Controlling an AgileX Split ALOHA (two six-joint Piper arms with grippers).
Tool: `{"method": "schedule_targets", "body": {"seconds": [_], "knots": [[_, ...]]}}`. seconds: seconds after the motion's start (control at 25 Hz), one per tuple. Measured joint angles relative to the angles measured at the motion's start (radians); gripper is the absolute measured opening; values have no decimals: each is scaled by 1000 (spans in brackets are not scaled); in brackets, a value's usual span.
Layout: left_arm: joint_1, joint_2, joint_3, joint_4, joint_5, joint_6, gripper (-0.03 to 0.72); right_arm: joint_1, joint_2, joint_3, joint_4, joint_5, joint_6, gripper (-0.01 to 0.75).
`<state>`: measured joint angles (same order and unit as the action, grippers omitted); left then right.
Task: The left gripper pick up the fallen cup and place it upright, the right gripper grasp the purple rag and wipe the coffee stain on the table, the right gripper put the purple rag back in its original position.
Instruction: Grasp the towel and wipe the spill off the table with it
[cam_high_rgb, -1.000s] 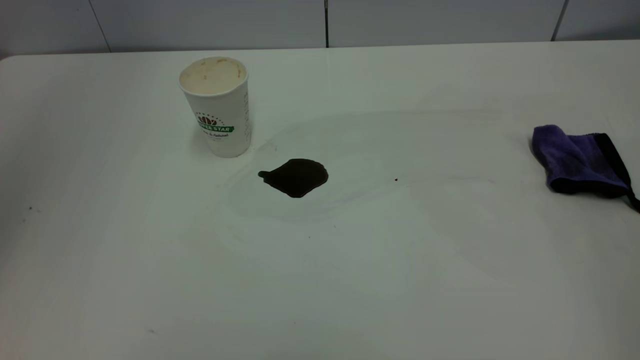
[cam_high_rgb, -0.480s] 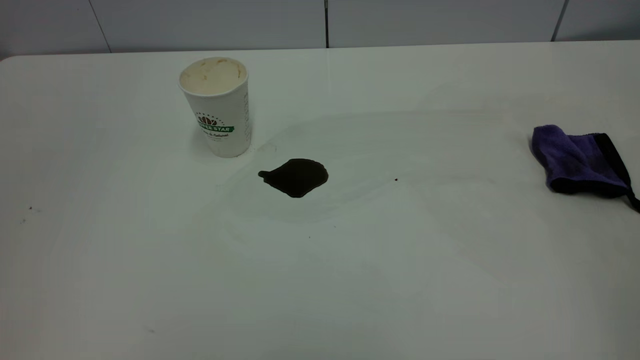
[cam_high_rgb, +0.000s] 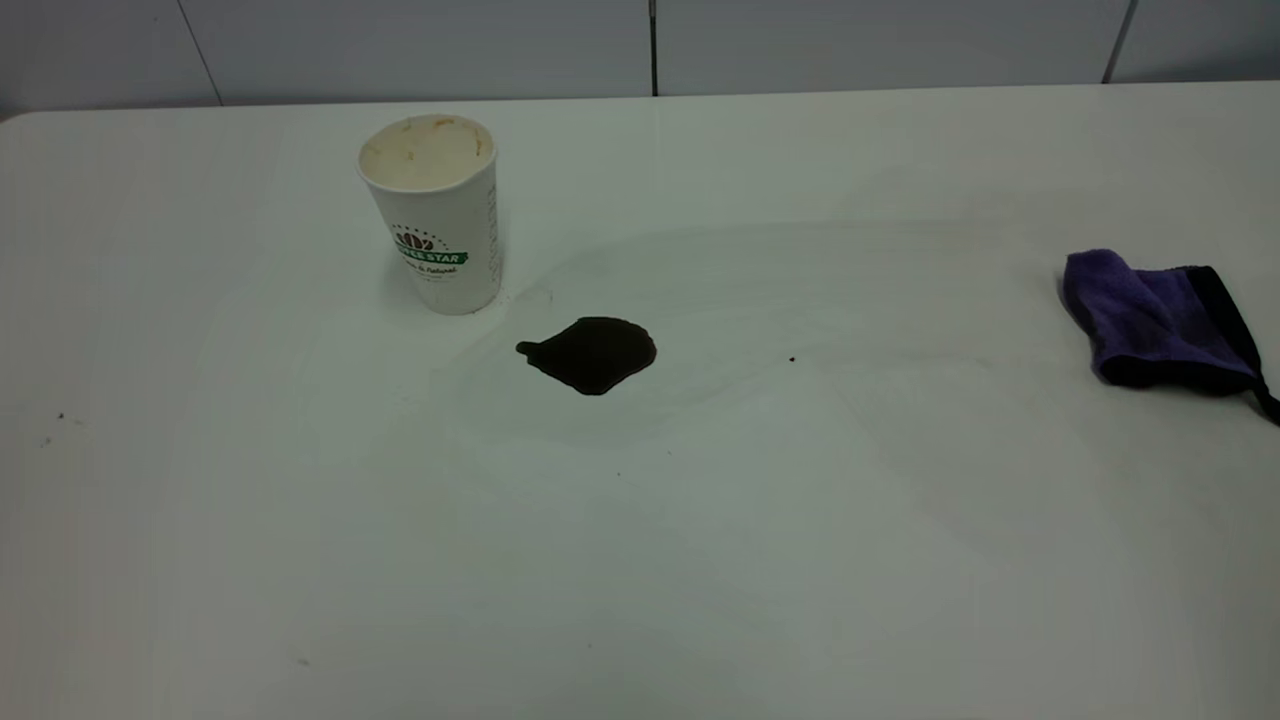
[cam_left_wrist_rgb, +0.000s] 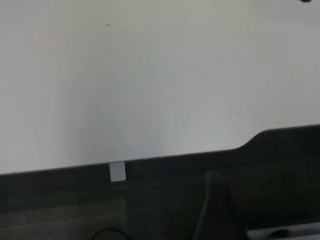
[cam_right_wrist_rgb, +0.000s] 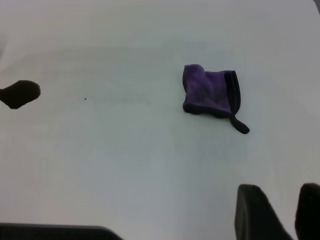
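cup (cam_high_rgb: 432, 213) upright — coffee stain (cam_high_rgb: 590, 354) just beside, purple rag (cam_high_rgb: 1160, 320) well apart

My cup (cam_high_rgb: 432, 215) stands upright on the table (cam_high_rgb: 640, 560), white with a green banner logo, its cream inside smeared; just beside its base lies the coffee stain (cam_high_rgb: 590, 354), a glossy dark blot; the purple rag (cam_high_rgb: 1160, 322), crumpled and black-edged, lies well apart near the right edge.

I see a white paper cup (cam_high_rgb: 432, 215) with green banner logo, a dark brown glossy coffee blot (cam_high_rgb: 590, 354), a fluffy purple black-edged rag (cam_high_rgb: 1160, 320), and a plain white tabletop (cam_high_rgb: 700, 560).
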<state>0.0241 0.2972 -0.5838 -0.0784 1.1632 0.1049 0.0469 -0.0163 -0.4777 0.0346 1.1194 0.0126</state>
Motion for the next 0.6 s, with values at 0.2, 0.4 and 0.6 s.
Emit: {"method": "schedule_targets", "body": {"seconds": [0.2,0.4,0.6], "knots": [[6,-105,82,8,-49,-8,536,0,0,0,0,0,0,239],[6,-192,92,50,-53,-48,536,0,0,0,0,0,0,239],[6,-268,97,90,-48,-92,536,0,0,0,0,0,0,239]]}}
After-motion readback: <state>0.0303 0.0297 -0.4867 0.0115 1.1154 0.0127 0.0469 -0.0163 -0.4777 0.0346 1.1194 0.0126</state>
